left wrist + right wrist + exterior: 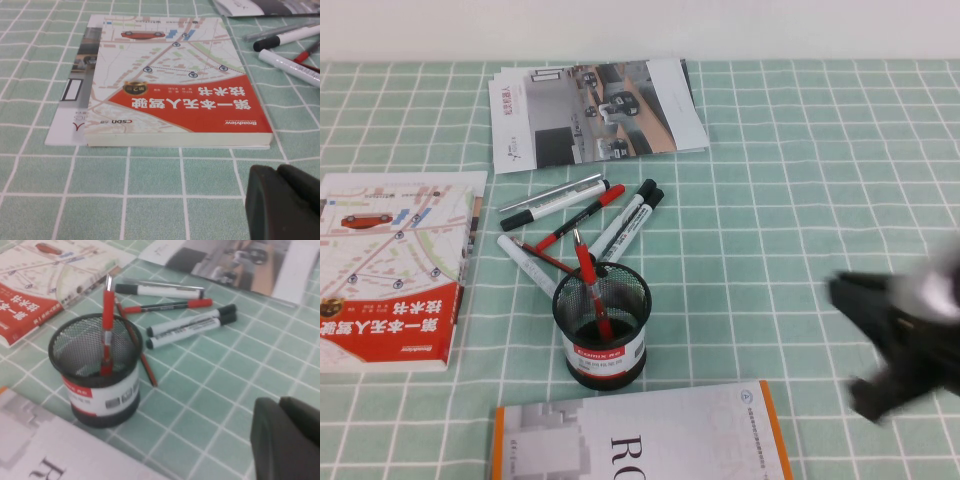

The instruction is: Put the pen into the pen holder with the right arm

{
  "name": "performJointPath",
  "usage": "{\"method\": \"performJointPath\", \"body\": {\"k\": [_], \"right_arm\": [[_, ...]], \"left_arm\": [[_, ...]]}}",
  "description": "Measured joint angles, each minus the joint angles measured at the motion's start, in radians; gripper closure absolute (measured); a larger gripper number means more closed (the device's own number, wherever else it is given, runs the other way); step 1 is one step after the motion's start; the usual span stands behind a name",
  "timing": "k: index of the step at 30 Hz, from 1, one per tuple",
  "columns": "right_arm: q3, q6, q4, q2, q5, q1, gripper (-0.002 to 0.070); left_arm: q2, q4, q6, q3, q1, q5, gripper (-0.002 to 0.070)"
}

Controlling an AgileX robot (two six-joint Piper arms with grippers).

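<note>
The pen (pixel 590 284) is standing tilted inside the pen holder (pixel 601 325), its tip sticking out above the rim; so I am judging the placing as done; my right gripper (pixel 855 335) is hanging well apart at the table's right side, jaws closed and empty; my left gripper (pixel 285 202) is sitting near the red book (pixel 185 95), also closed and empty; only parking is remaining.

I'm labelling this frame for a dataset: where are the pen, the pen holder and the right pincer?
pen (pixel 590 285): high view, red barrel leaning inside the cup.
pen holder (pixel 620 352): high view, white label on its outer wall.
right pincer (pixel 842 292): high view, dark tip at the table's right, shut, holding nothing.
</note>
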Motion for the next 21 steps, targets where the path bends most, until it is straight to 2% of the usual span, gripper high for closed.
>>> {"method": "performJointPath", "body": {"k": [10,16,21], "right_arm": [[0.164,0.004,0.062,-0.353,0.066,0.000,0.0694],[0.196,0.010,0.086,-0.407,0.229,0.000,0.0694],[0.239,0.012,0.091,-0.429,0.263,-0.029,0.0694]], "left_arm": [[0.000,0.000,0.000,0.000,0.000,0.000,0.0679],[0.000,0.000,0.000,0.000,0.000,0.000,0.0679],[0.000,0.000,0.000,0.000,0.000,0.000,0.0679]]}}
